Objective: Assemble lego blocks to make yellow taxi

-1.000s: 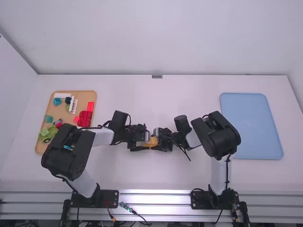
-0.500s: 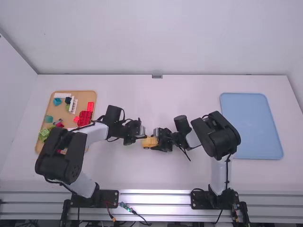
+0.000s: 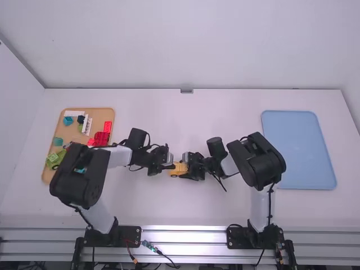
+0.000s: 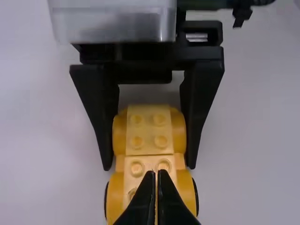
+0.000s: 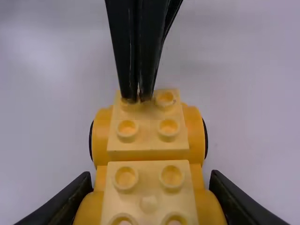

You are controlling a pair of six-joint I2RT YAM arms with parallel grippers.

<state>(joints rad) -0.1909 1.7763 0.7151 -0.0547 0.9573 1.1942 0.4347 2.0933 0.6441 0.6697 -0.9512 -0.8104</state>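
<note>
The right pincer [image 3: 183, 166] is grasping one yellow car body [image 5: 149, 187], a finger against each side of one end. The left pincer [image 3: 171, 165] is clenched, its two fingertips together at the studs of the other end; I cannot tell whether they touch. Two studded sections line up on top, and two dark wheel edges [image 5: 206, 138] show, one each side. The body is between the pincers, over the middle of the bench [image 3: 169, 205].

Farther out, on the left arm's side, one tan tray [image 3: 99, 116] holds two white blocks [image 3: 74, 113], at least two teal blocks [image 3: 68, 121], one dark block [image 3: 81, 119], several red pieces [image 3: 101, 140] and some green pieces [image 3: 54, 160]. One blue tray [image 3: 298, 149] lies on the right arm's side.
</note>
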